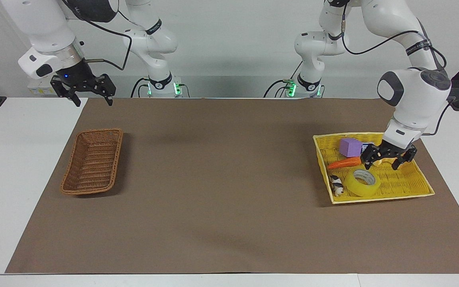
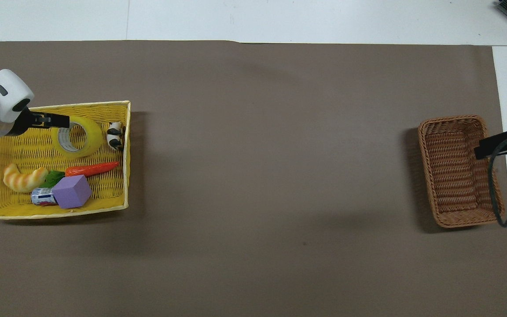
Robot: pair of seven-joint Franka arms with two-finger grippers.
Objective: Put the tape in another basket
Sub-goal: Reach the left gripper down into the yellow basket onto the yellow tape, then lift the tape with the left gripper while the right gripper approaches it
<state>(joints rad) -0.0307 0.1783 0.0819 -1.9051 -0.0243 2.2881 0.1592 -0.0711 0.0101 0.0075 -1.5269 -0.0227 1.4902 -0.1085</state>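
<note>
Tape (image 1: 361, 182) lies flat in the yellow basket (image 1: 420, 187), looking light, stiff and slick, best pinched across its wall by the spread left end effector (image 1: 383, 160) above.

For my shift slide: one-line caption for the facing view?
Left end effector open over the yellow basket, near the tape; right arm waits.

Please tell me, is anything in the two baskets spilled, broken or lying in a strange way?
Nothing stands out. The tape lies flat in the yellow basket with the carrot, purple block and other toys. The brown basket sits upright. The left gripper, open, hangs over the yellow basket; the right gripper waits, open.
</note>
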